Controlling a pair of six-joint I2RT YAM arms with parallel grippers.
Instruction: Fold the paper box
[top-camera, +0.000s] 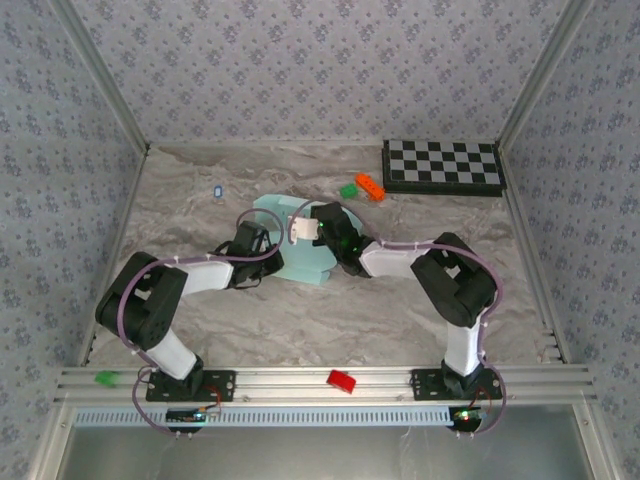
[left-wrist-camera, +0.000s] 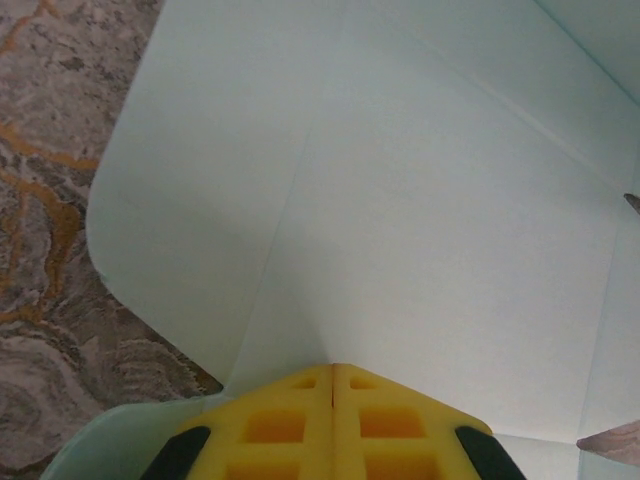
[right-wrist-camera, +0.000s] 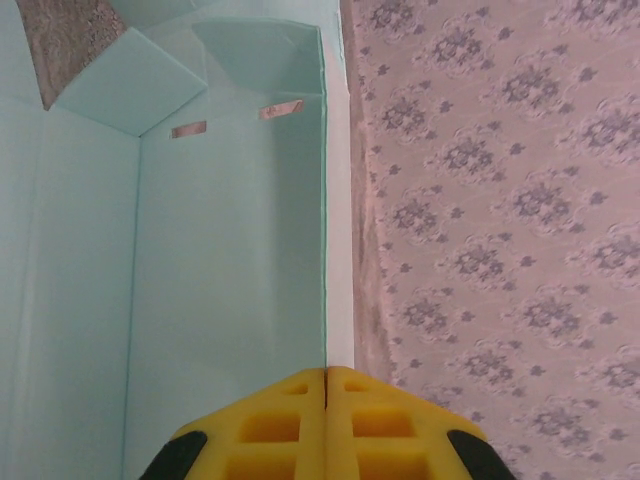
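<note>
Marbled desk (top-camera: 330, 320), half-formed paper box (top-camera: 303, 266), left jaws and right jaws both squeezed together at its card, so one rough tug could tear it.

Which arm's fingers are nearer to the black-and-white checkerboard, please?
Right. The right fingers sit on the pale aqua cardboard box, left of the checkerboard; the left fingers sit farther left on it.
</note>
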